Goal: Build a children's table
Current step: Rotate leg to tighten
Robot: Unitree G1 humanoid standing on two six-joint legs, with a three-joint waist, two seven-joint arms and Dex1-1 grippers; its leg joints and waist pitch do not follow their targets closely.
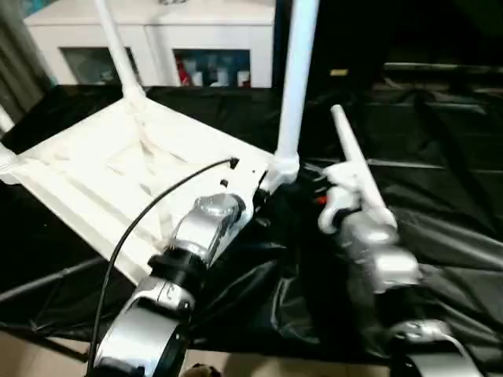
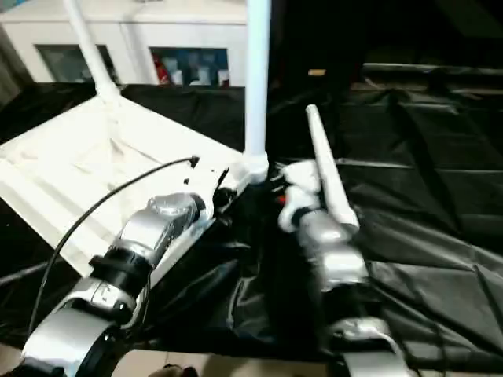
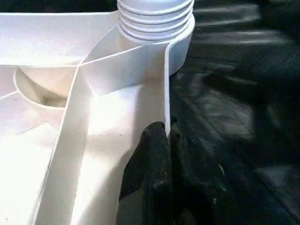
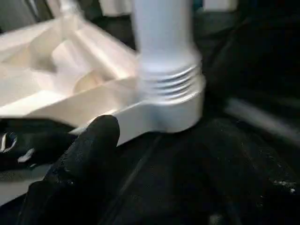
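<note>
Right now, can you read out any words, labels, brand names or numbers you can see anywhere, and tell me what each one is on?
No text can be read anywhere.
Table top, underside up, and its fitted legs: plain white, no markings seen.
Loose leg over the right forearm: no markings seen.
Cabinet behind: coloured items behind its glass doors, too blurred to read.
Small orange spot by the right wrist: too small to tell.

From my head cameras, the upright leg (image 1: 296,78) at the children's table (image 1: 102,177) right corner runs out past the top edge. My left forearm hides the left pincer (image 3: 157,154). The cabinet (image 1: 157,43) behind is too blurred to read its contents.
</note>
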